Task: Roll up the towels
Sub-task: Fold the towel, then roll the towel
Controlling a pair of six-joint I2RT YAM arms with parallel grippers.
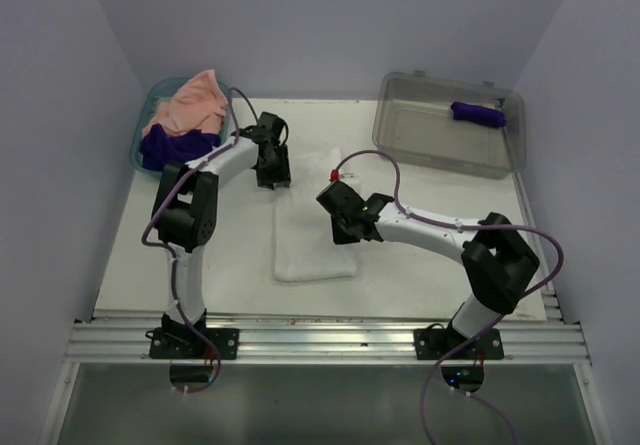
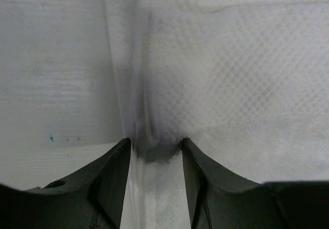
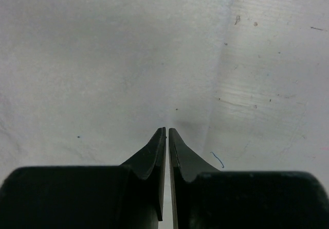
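Seemingly, the left gripper (image 2: 156, 141) stood released astride a shadowed crease in the white towel (image 2: 231, 74), contact unclear; the right gripper (image 3: 167, 130) was clenched empty.

Flat towel (image 1: 312, 240) central — basket (image 1: 138, 147) far left, bin (image 1: 420, 125) far right, rolled towel (image 1: 478, 114) inside.

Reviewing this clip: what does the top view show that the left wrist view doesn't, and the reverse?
Only top: the basket holding a peach towel and a purple towel, the bin holding a purple roll, and the right gripper at the white towel's right edge. Only left wrist: the towel's waffle weave, and the jaws apart astride its left edge. Both: white towel, table, left gripper.
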